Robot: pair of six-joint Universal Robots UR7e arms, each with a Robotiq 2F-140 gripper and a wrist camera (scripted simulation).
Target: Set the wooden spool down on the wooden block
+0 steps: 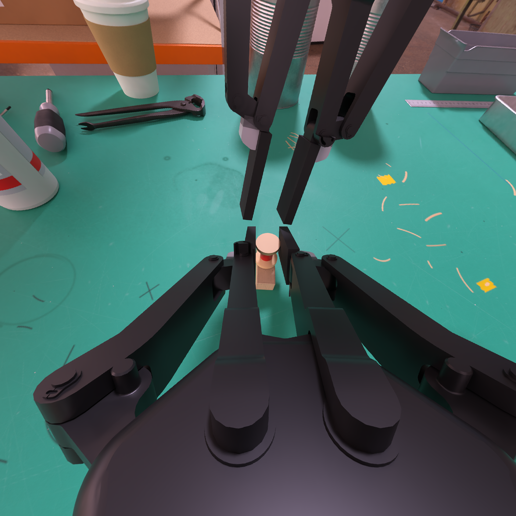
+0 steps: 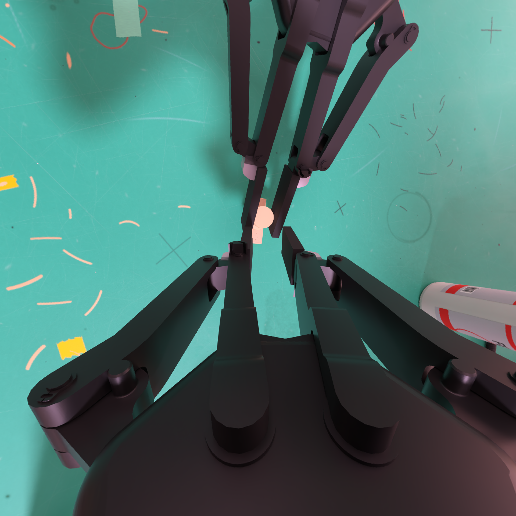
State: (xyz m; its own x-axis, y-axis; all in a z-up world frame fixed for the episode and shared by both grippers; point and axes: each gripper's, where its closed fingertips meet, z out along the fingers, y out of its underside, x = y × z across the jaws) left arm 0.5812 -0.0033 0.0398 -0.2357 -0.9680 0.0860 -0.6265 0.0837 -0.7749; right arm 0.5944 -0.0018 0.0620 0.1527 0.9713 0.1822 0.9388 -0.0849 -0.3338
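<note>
The wooden spool (image 1: 267, 243), pale with a red core, stands upright on the small wooden block (image 1: 265, 279) on the green mat. My left gripper (image 1: 267, 236) has its fingers on both sides of the spool's top disc and is shut on it. My right gripper (image 1: 265, 219) reaches in from the far side, its tips just beyond the spool, jaws apart and empty. In the right wrist view my right gripper (image 2: 265, 237) is in the foreground, in front of the spool (image 2: 264, 217) and block (image 2: 257, 236). The left gripper (image 2: 261, 229) encloses the spool there.
At the back stand a paper coffee cup (image 1: 122, 47) and a ribbed metal can (image 1: 279, 55). Black pincers (image 1: 145, 111) and a stubby screwdriver (image 1: 49, 125) lie back left. A white container with red stripes (image 1: 19, 178) lies far left. Grey bins (image 1: 469, 64) and a steel ruler (image 1: 446, 103) are back right.
</note>
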